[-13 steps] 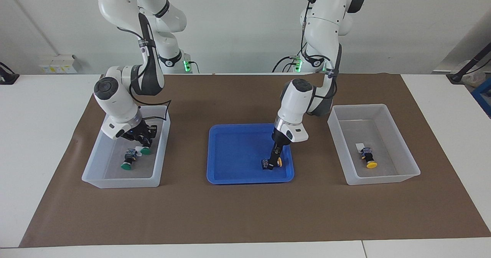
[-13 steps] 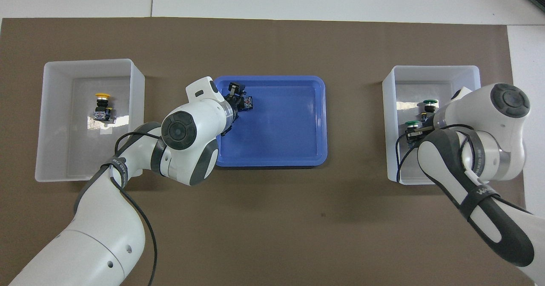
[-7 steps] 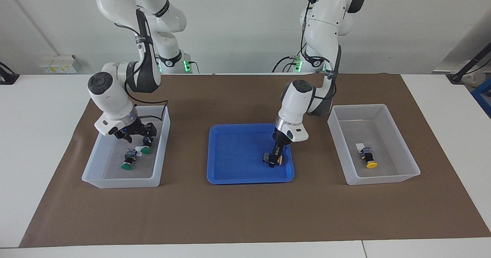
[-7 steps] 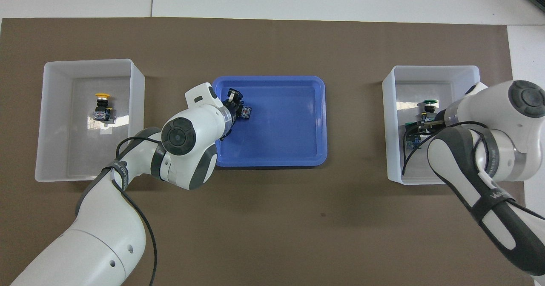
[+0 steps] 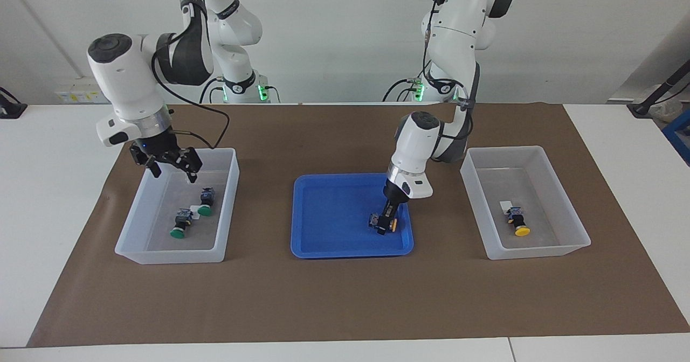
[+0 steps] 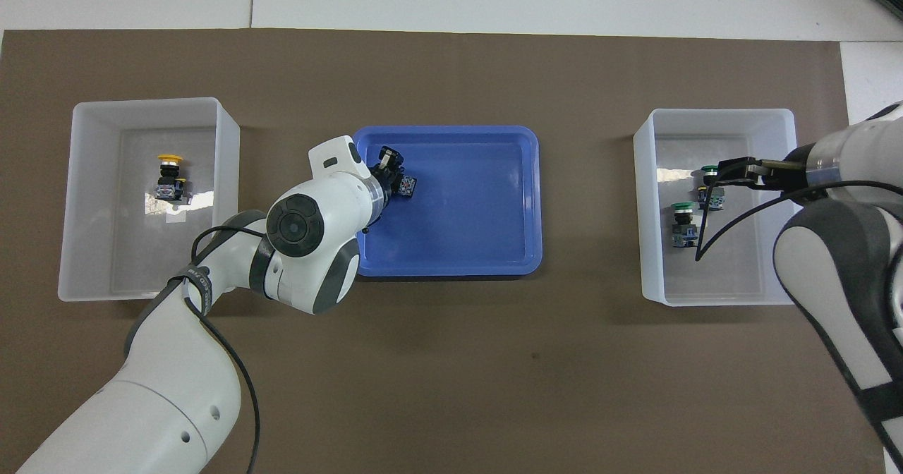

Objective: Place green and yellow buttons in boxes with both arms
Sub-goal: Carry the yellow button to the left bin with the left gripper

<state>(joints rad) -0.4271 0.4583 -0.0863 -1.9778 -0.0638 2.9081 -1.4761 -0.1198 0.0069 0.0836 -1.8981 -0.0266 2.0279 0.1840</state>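
Observation:
My left gripper (image 5: 384, 223) (image 6: 390, 168) is low in the blue tray (image 5: 329, 211) (image 6: 480, 213), shut on a yellow button (image 5: 394, 225) (image 6: 407, 185). Another yellow button (image 5: 518, 225) (image 6: 169, 173) lies in the box (image 5: 571, 216) (image 6: 85, 199) at the left arm's end. Two green buttons (image 5: 205, 201) (image 5: 180, 225) (image 6: 683, 220) (image 6: 710, 181) lie in the box (image 5: 135, 227) (image 6: 705, 118) at the right arm's end. My right gripper (image 5: 172, 169) (image 6: 726, 172) hangs open and holds nothing, over that box above its rim.
Both boxes and the tray stand in a row on a brown mat (image 5: 345, 297) (image 6: 451, 361). A black cable loops from the right arm over its box. White tabletop (image 5: 48, 189) surrounds the mat.
My right gripper opened, left the second green button in its box and rose above the rim. My left gripper closed on the yellow button.

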